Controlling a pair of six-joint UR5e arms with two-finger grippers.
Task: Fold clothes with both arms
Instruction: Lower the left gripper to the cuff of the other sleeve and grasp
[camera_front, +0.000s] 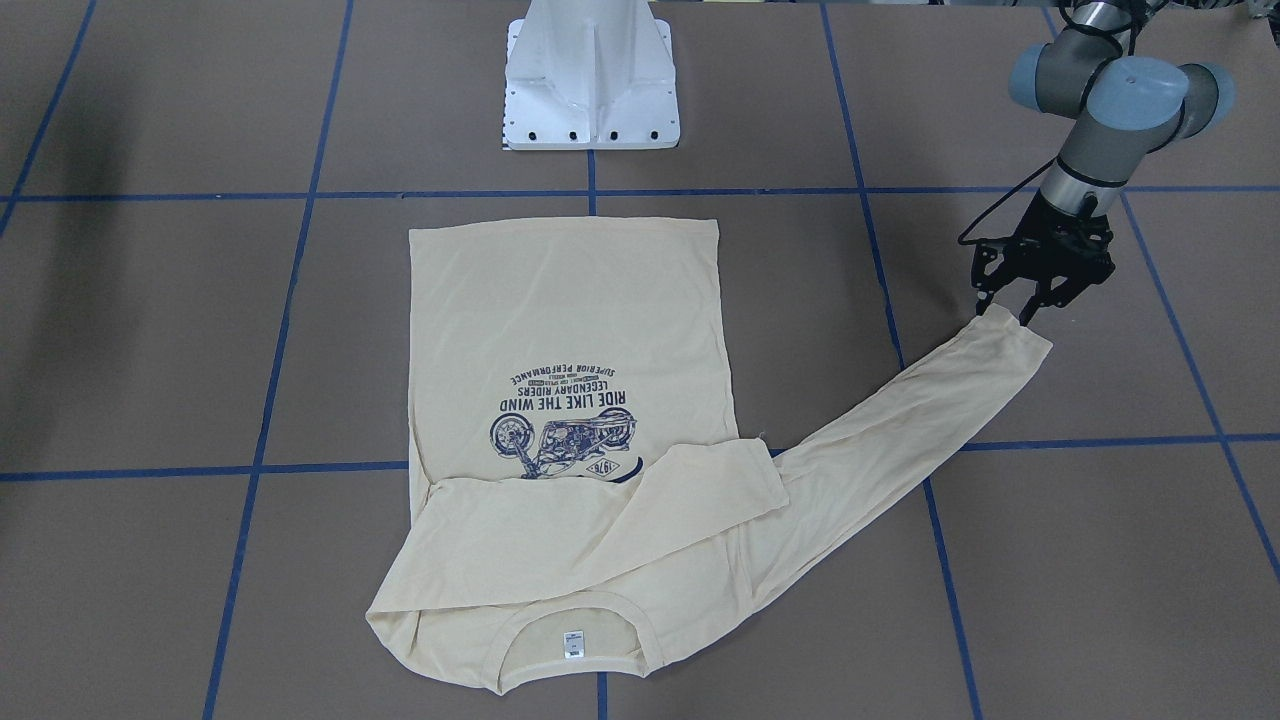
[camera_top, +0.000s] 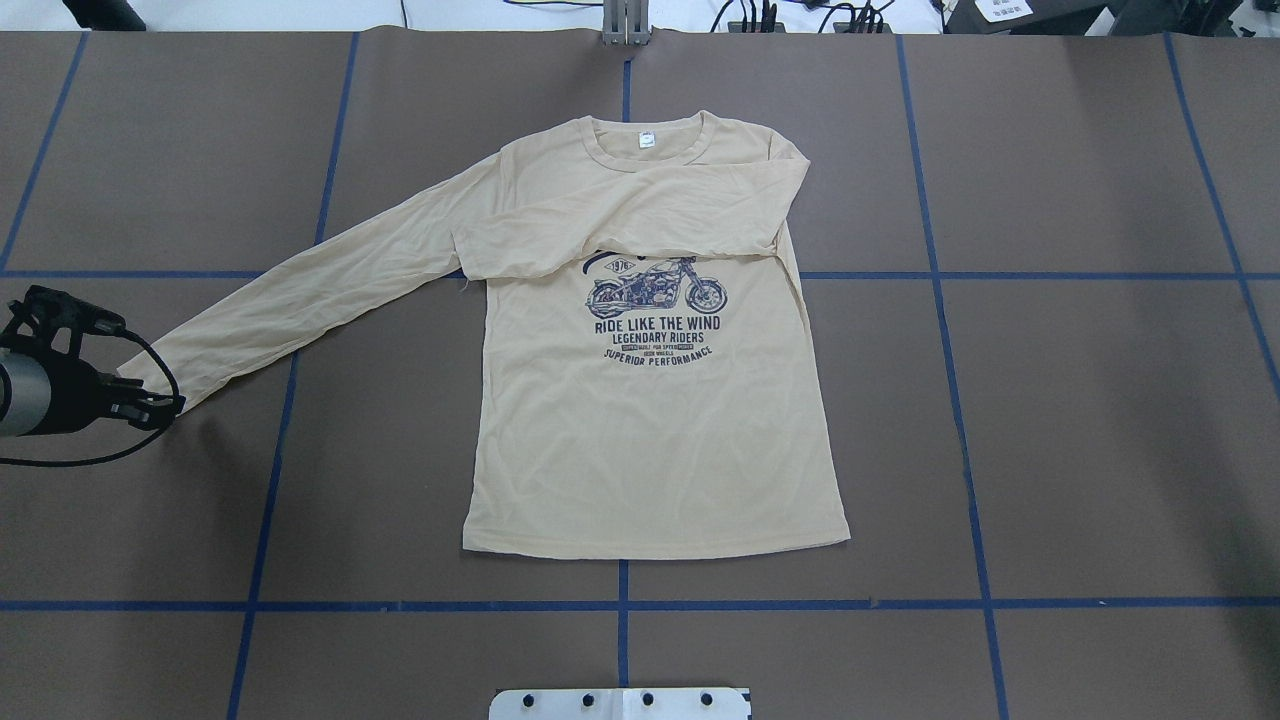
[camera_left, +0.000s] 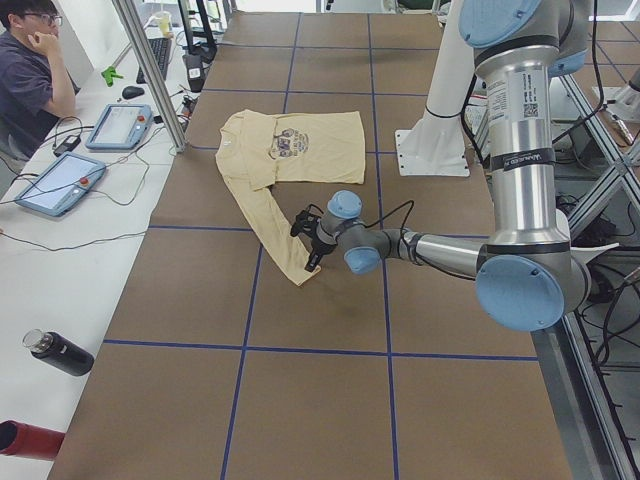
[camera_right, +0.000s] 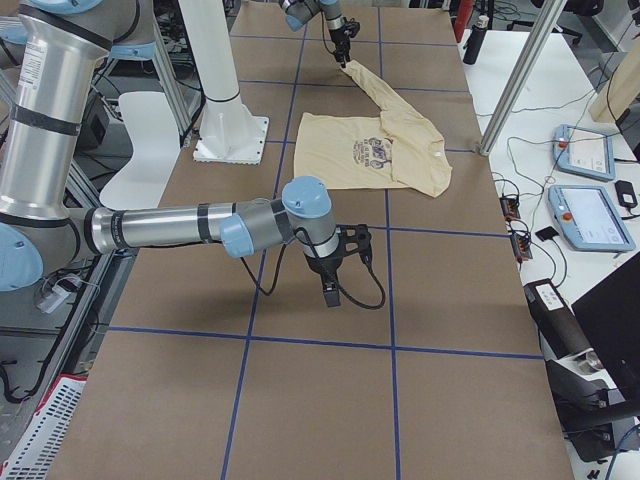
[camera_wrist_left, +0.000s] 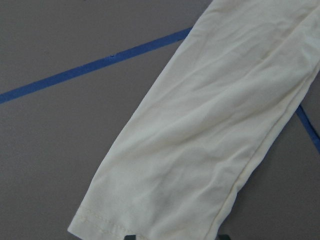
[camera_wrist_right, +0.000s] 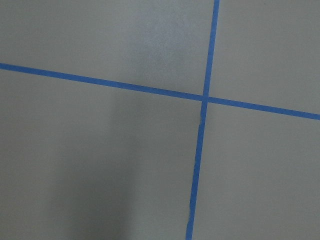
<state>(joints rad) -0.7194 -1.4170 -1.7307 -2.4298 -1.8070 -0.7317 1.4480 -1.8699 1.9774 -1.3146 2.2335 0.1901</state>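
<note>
Shirt (camera_top: 655, 430), one, left pincer (camera_front: 1003, 317) spread at cuff (camera_front: 1015, 345), right pincer (camera_right: 333, 290) well apart

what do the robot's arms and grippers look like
The left arm and right arm are silver-grey tubes with rounded light-blue joint caps. The left gripper and right gripper are black, two-fingered, with black cables looping from the wrists.

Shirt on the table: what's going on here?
A cream long-sleeved shirt lies flat, print up, on the table. One sleeve is already folded across the chest. The other sleeve stretches out toward the robot's left. The left tool is open, its fingers astride that sleeve's cuff and not closed on it. The right tool hangs over bare table away from the shirt; it is open.
</note>
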